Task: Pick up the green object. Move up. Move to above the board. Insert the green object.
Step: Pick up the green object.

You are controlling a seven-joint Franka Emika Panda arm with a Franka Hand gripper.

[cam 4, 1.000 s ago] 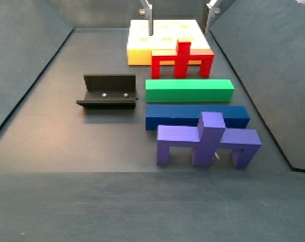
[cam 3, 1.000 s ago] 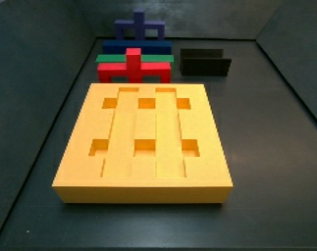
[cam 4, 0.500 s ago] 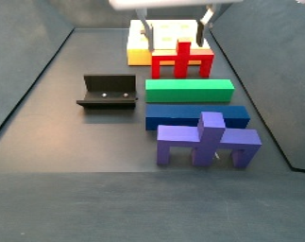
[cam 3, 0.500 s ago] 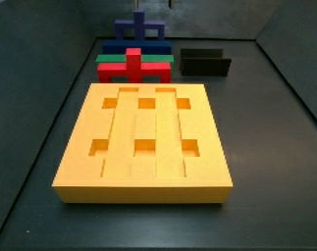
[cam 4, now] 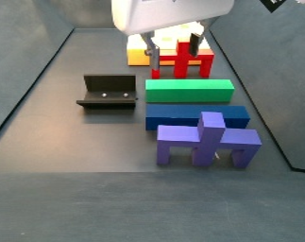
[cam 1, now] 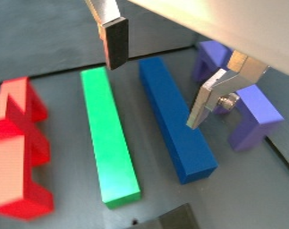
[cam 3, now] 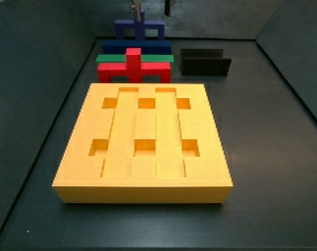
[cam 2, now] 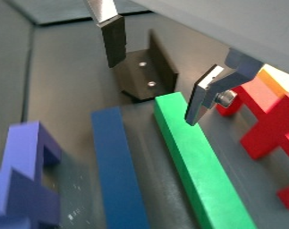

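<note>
The green object [cam 4: 190, 91] lies flat on the dark floor, untouched, with its long axis running across the row of pieces, parallel to the near short edge of the board [cam 3: 145, 142]. In a side view you see it between the red cross-shaped block [cam 4: 182, 61] on the board side and the blue bar [cam 4: 196, 116] on the other side; the blue bar runs parallel to it and lies just beside it. In both wrist views you see the green object as one long bar [cam 1: 109, 134] beside the blue bar [cam 1: 176, 118], both pointing the same way. The gripper [cam 1: 158, 67] hangs above these pieces with its fingers [cam 1: 114, 40] spread wide and nothing between them; in a wrist view the space between the fingers lies over the blue bar and the green object's end. In a side view the gripper's pale body [cam 4: 170, 13] sits high over the red block and the far end of the row. Count one green bar, one red cross-shaped block, one blue bar, one purple-blue block [cam 4: 209, 140], one yellow-orange board with six square holes, and one fixture [cam 4: 108, 92], which stands apart to the side of the green object.
</note>
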